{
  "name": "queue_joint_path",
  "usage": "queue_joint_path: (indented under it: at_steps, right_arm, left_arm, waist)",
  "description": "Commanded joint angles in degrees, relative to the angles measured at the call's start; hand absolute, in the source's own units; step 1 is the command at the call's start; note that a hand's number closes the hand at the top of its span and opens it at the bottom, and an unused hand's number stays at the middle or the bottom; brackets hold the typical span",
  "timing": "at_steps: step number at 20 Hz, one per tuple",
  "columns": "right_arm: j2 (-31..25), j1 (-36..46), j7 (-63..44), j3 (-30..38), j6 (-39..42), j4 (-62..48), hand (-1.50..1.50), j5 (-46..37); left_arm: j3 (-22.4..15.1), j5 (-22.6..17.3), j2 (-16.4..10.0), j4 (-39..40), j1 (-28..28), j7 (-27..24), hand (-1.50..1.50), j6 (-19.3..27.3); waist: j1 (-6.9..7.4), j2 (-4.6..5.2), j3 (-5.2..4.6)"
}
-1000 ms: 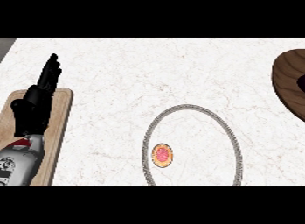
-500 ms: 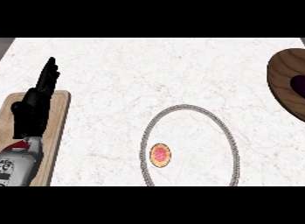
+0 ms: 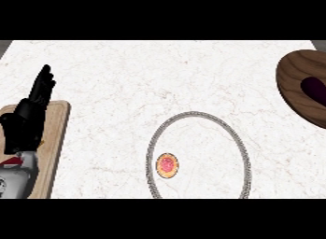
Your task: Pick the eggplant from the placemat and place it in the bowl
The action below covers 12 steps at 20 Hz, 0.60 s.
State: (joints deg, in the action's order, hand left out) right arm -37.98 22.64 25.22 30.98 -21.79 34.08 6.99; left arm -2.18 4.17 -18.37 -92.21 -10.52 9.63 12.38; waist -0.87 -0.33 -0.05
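Left robot hand has drifted slightly nearer over the wooden board at the table's left edge, fingers straight, holding nothing; grey-rimmed bowl sits mid-table; farther right, the eggplant lies on the brown placemat.

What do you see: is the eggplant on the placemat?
Yes, the eggplant lies on the brown placemat.
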Motion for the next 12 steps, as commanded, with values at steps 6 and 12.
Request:
queue_joint_path:
  at_steps: [6, 12]
  right_arm:
    - [7.1, -21.73, -4.43, -0.71, 5.38, 29.15, -1.5, 5.45]
    - [12.48, -28.46, -6.16, -1.22, 2.67, 40.16, -1.5, 3.73]
  left_arm:
    - [2.36, 0.66, 0.89, 3.74, -4.1, 0.46, 0.0, -0.93]
    - [1.59, 3.3, 2.98, 0.57, -0.95, -0.72, 0.0, -2.32]
  waist:
    - [-0.47, 0.08, -0.06]
    - [0.54, 0.27, 0.03]
